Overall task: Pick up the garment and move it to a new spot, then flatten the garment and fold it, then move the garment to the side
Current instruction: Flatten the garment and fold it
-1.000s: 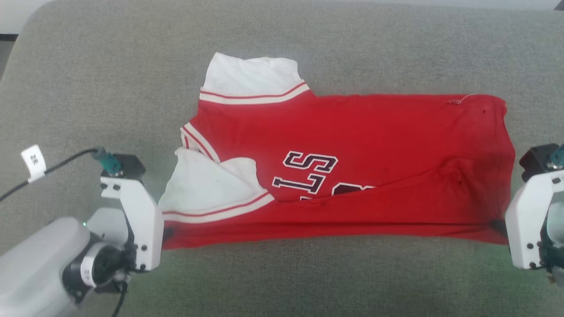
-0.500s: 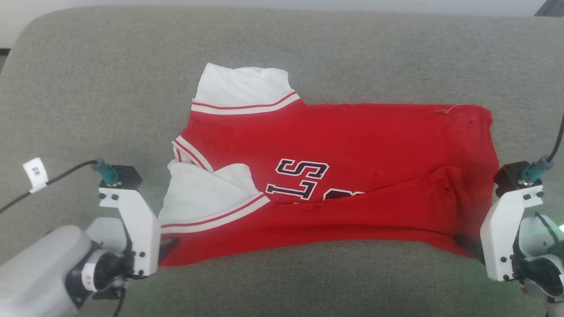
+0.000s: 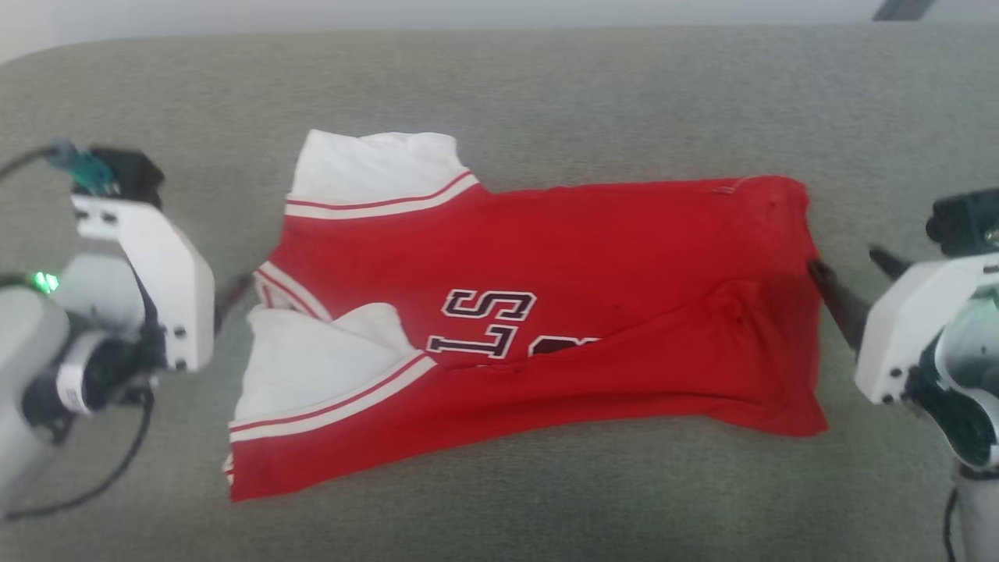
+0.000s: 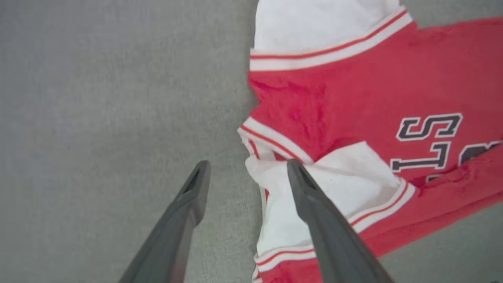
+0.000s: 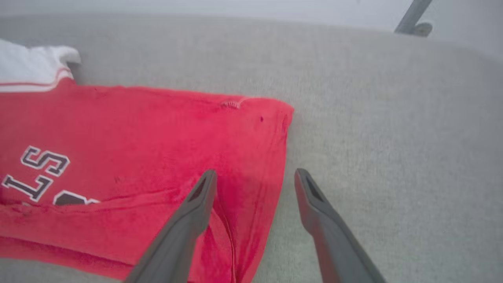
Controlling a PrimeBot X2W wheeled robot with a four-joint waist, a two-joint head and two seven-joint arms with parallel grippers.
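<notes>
On the head view I see the red jersey-style shirt with white sleeves [image 3: 593,257] lying part-folded in the middle of the grey fabric-covered surface [image 3: 546,94], its near edge doubled up over the dark letters [image 3: 488,306]. My left hand [image 3: 238,290] sits just beside its collar end and my right hand [image 3: 843,261] at its hem end.

On the left wrist view the left hand [image 4: 247,165] is spread wide and empty, one finger over a white sleeve [image 4: 334,184], the other over bare grey fabric.

On the right wrist view the right hand [image 5: 255,173] is also wide and empty, straddling the shirt's hem edge.
</notes>
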